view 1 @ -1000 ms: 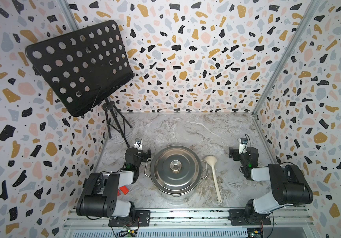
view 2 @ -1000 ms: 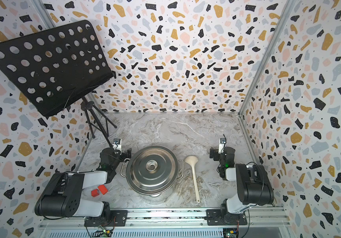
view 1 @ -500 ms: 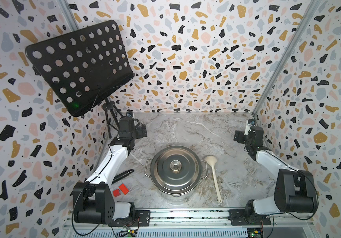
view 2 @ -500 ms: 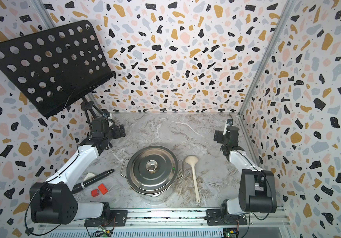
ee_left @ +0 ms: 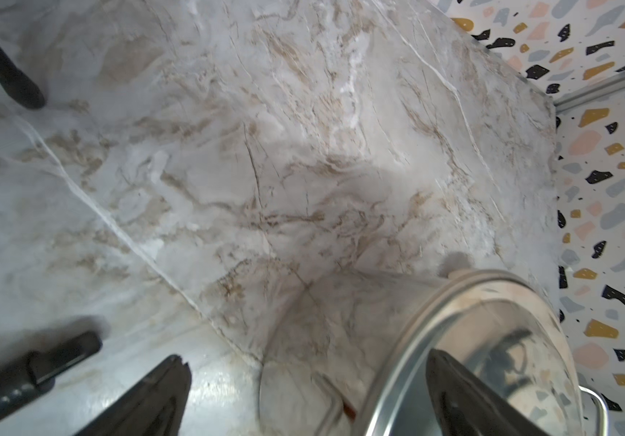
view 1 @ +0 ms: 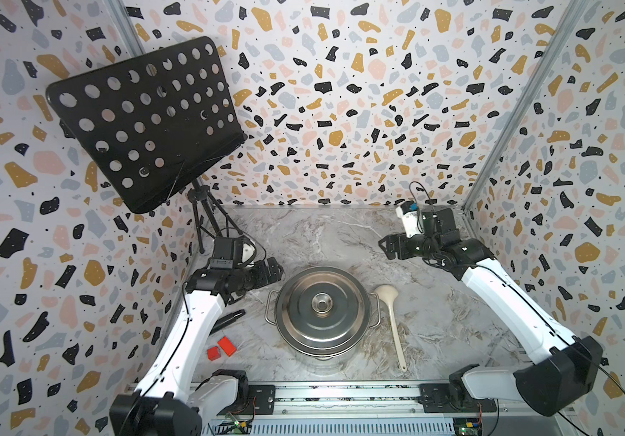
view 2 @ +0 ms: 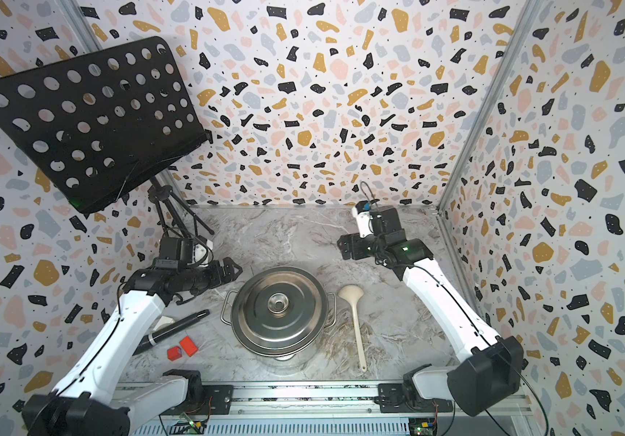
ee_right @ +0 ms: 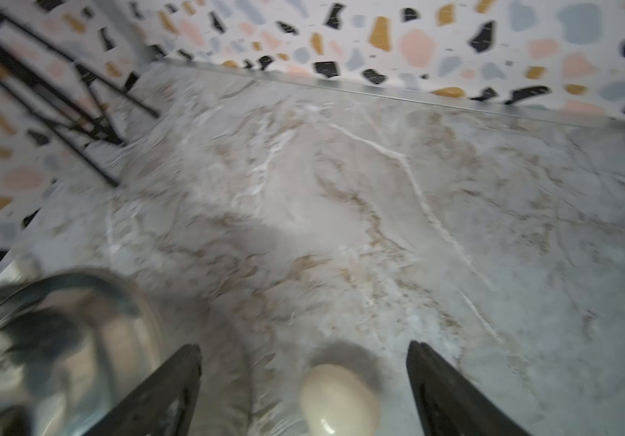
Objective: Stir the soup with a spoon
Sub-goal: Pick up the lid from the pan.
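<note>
fingers (ee_right: pixel 169 390) of right gripper (ee_right: pixel 303 345) apart | ladle (view 1: pixel 394 328) lies front-to-back, bowl rearward

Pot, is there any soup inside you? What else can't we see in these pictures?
- Inside of the pot: hidden by the lid in both top views, so soup cannot be told.
- Handle of the ladle: cut off by the right wrist view's edge; its bowl is blurred.
- A black stick: partly behind the left arm in a top view; too small to identify.
</note>
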`<state>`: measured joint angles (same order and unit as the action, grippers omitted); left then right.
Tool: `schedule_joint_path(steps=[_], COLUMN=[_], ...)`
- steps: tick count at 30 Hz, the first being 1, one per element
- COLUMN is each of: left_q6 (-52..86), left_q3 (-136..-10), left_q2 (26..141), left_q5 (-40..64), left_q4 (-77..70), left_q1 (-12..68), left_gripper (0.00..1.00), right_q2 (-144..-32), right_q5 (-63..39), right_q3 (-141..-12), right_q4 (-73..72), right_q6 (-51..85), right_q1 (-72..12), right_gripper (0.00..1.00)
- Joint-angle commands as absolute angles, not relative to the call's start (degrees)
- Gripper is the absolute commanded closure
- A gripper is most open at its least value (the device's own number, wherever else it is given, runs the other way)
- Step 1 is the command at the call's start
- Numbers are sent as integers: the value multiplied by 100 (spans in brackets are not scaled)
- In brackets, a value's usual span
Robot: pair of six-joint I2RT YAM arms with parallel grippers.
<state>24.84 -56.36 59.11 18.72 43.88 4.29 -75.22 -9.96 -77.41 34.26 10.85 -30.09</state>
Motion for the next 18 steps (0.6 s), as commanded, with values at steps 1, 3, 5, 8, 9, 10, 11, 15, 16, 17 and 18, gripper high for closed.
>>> schedule_joint_path(steps=[1, 3, 5, 8, 9, 10, 11, 15, 16, 17, 18], left_q6=[2507, 2453, 2439, 2465, 2463, 2461, 2461, 2448, 2430, 2422, 2421], left_q3=[-5706, -5858, -5818, -5547, -5492, -5470, -5454, -5434, -5432, -5453, -5478], left_q2=[5399, 5390, 5308, 5102, 5092, 5093, 5085, 5069, 5080, 5090, 5111], left_q5=[1976, 1916, 1892, 1825, 1818, 1826, 1823, 1939, 2008, 2060, 2088], left_q4=[4849, 5213, 5311, 5168, 5145, 5149, 5150, 5107, 5071, 5057, 5066], left_q1=[439, 441, 440, 440, 440, 444, 441, 442, 440, 439, 444], left_gripper=[0, 1, 1, 1, 1, 1, 1, 1, 1, 1, 0], right_q2=[-7535, -7763, -8020, -8359, -8473, -8594, -8701, -9196, -9294, -9377, -9464], right_q5=[-884, -617, -278, -99, -12, 112, 206, 519, 559, 588, 620], right_q3=[-8281, -8598, -8860, -9043, -9078, -9124, -9180, -9567, -9652, -9711, -9766], right_q4=[5095, 5520, 5794, 5896, 5902, 5902, 5899, 5919, 5916, 5917, 5915], right_q6=[678, 550, 443, 573, 640, 686, 715, 695, 690, 694, 706], right_q1=[-4047, -4762, -5440, -6037, -6231, -6384, -6501, -6852, -6896, -6911, -6912], right_gripper=[6, 3, 2, 0, 0, 0, 0, 0, 0, 0, 0])
